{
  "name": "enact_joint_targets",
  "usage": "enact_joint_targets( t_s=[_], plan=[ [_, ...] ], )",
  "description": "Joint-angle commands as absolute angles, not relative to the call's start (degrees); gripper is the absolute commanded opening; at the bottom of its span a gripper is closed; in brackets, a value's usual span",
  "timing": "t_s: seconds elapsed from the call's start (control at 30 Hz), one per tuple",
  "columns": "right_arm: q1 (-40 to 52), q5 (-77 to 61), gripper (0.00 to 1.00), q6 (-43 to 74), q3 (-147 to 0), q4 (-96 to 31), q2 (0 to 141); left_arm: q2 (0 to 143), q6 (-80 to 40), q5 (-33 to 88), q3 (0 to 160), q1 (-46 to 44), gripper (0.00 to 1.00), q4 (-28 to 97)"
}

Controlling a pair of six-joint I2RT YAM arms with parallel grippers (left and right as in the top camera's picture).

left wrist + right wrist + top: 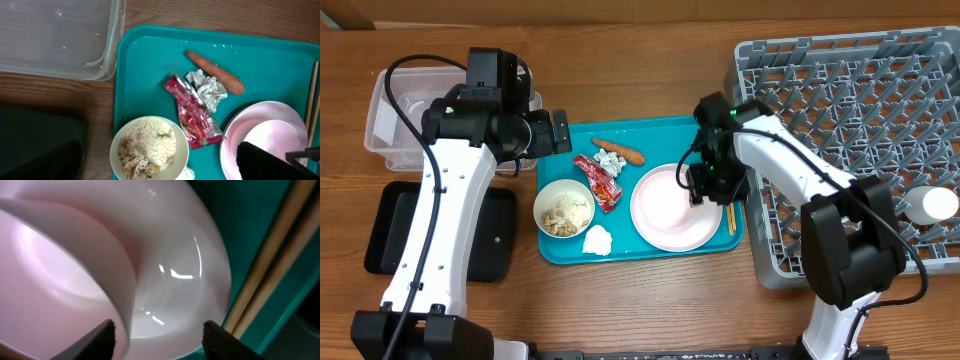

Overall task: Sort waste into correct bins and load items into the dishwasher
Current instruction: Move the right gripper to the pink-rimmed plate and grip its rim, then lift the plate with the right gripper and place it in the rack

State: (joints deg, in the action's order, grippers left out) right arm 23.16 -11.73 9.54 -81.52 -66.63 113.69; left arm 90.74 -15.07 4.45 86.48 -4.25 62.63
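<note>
Only the red snack wrapper (195,117) carries lettering, illegible

text: none legible | red snack wrapper (192,112): print too blurred

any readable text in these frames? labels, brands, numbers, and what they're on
Red snack wrapper: yellow and white print, too blurred to read in any view.
Nothing else: no words, numbers or signs show on the teal tray, the clear tub or the dish rack.
</note>
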Motion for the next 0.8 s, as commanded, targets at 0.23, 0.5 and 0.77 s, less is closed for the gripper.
enact_joint_targets(
  t_s=[0.23,0.5,0.77],
  plan=[
    [23.11,-11.18,0.05,12.05,-82.74,-65.49,112.9,89.45,-15.9,4.51,86.67,-4.1,1.0,62.76],
    [19.59,1.1,0.04,12.03,-101.38,-74.46,105.21,89.45,-15.88,4.49,86.67,-4.1,1.0,62.74],
    [8.73,37.15,0.04,12.43,-107.79,-70.48,100.47,89.45,-15.92,4.51,86.67,-4.1,1.0,61.84]
  ],
)
